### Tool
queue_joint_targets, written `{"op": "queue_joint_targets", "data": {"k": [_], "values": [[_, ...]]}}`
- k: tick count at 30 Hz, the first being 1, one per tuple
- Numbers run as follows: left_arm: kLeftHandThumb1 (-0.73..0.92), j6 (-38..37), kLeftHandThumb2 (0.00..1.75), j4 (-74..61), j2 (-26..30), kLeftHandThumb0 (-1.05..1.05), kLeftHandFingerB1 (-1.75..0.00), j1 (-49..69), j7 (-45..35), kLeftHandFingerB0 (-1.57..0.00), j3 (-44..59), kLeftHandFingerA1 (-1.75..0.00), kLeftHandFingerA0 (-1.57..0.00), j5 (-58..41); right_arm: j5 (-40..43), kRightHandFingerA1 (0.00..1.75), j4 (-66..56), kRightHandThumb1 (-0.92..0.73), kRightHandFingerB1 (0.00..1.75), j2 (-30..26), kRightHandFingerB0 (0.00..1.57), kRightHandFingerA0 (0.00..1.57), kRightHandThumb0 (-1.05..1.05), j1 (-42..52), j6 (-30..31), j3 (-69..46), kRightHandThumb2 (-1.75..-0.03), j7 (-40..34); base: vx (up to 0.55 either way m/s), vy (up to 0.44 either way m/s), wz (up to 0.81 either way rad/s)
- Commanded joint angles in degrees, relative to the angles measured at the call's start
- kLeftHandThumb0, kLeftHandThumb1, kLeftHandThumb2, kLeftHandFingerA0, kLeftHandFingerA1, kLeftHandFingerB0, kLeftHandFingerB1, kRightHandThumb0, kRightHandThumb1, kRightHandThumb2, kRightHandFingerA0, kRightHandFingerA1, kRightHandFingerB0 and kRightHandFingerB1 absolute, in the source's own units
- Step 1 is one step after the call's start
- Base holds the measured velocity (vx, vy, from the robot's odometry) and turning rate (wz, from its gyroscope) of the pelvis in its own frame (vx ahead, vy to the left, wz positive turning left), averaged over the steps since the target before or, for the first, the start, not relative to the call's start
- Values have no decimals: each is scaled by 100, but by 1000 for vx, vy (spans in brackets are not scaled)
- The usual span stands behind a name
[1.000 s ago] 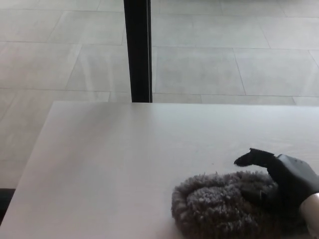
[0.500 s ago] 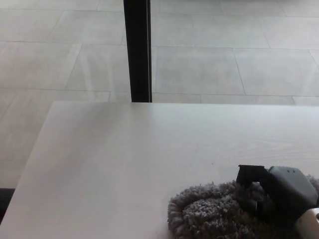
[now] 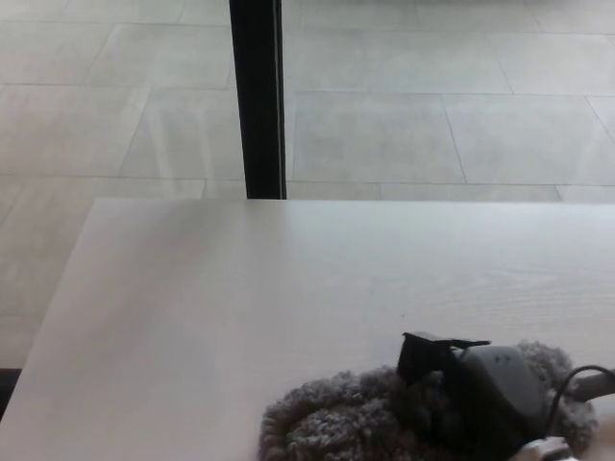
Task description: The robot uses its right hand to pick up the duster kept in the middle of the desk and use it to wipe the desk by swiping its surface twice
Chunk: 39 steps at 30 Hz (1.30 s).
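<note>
A grey fluffy duster (image 3: pixel 336 427) lies on the pale desk (image 3: pixel 240 307) at the near edge, right of centre. My right hand (image 3: pixel 471 394) rests on top of it with its fingers curled down into the pile, shut on the duster. The hand covers the duster's middle, and grey fringe shows on both sides of it. A thin cable loops off the wrist at the lower right. My left hand does not show.
A black upright post (image 3: pixel 257 96) stands behind the desk's far edge, left of centre. Tiled floor (image 3: pixel 432 96) lies beyond. The desk's left edge runs diagonally down to the lower left corner.
My right hand has slid the duster leftward along the near edge of the desk, and has turned down onto it. The view has shifted slightly.
</note>
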Motion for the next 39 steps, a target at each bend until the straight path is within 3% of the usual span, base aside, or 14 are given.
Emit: {"op": "queue_joint_targets", "data": {"k": [1,6,10,12,13,16,21,23,24,27,28,36,37,39], "values": [[89,-95,67,-59,184,-76,-44,-147,-137,-40,74,-58,-37,-181,-1744,175,402,-49,174,1148,63,89,-25,106,192,1437,-106,-1863,0,0,0],[89,-140,67,-47,185,-77,-46,-145,-161,-42,49,-59,-38,-159,-1836,175,625,-43,171,1085,63,88,-24,-203,262,1635,-104,-1954,0,0,0],[89,-94,67,-62,164,-78,-46,-121,-143,-40,76,-59,-37,-219,-1544,170,888,-47,112,743,84,90,-25,-528,292,1395,-90,-1690,0,0,0],[89,-120,68,-68,161,-78,-46,-100,-156,-41,59,-59,-37,-209,-1491,172,1087,-48,130,667,82,95,-22,-691,252,1342,-104,-1819,0,0,0],[88,-167,66,-53,148,-78,-44,-87,-127,-40,50,-57,-38,-196,-1396,143,1201,-47,117,587,90,130,-32,-831,203,1235,-120,-1826,0,0,0],[87,-177,66,-36,114,-79,-43,-74,-98,-40,45,-56,-38,-204,-1326,142,1487,-50,115,369,87,130,-32,-1176,104,1066,-119,-1876,0,0,0],[89,-227,66,-14,77,-78,-43,-52,-108,-39,36,-56,-39,-222,-1199,175,1773,-47,155,228,76,97,-24,-1478,189,745,-126,-1835,0,0,0],[89,-192,67,-31,62,-77,-42,-35,-79,-38,27,-55,-38,-231,-999,175,1830,-44,158,179,78,101,-22,-1573,94,509,-128,-1592,0,0,0],[89,-206,66,-33,44,-77,-42,-13,-91,-39,31,-55,-38,-241,-1080,144,1910,-46,129,145,98,126,-30,-1650,166,498,-119,-1660,0,0,0],[87,-209,66,13,33,-78,-41,10,-109,-38,48,-54,-38,-259,-972,148,2197,-46,125,148,94,132,-33,-1873,276,276,-117,-1485,0,0,0],[88,-177,66,16,30,-78,-41,3,-79,-39,51,-53,-39,-263,-936,175,2296,-46,150,166,81,104,-21,-1919,349,188,-116,-1449,0,0,0],[88,-145,66,-15,-56,-76,-42,75,-113,-38,106,-55,-38,-342,-716,175,3026,-54,164,-38,67,88,-20,-2030,1098,-388,-80,-983,0,0,0],[88,-137,66,-8,-61,-76,-42,83,-114,-38,117,-55,-37,-352,-730,171,3078,-54,102,-81,87,92,-22,-2023,1129,-410,-70,-1030,0,0,0],[89,-142,67,3,-59,-75,-40,113,-115,-37,114,-53,-37,-335,-831,165,3205,-48,97,-212,98,103,-5,-2006,1319,-405,-67,-1164,0,0,0]]}}
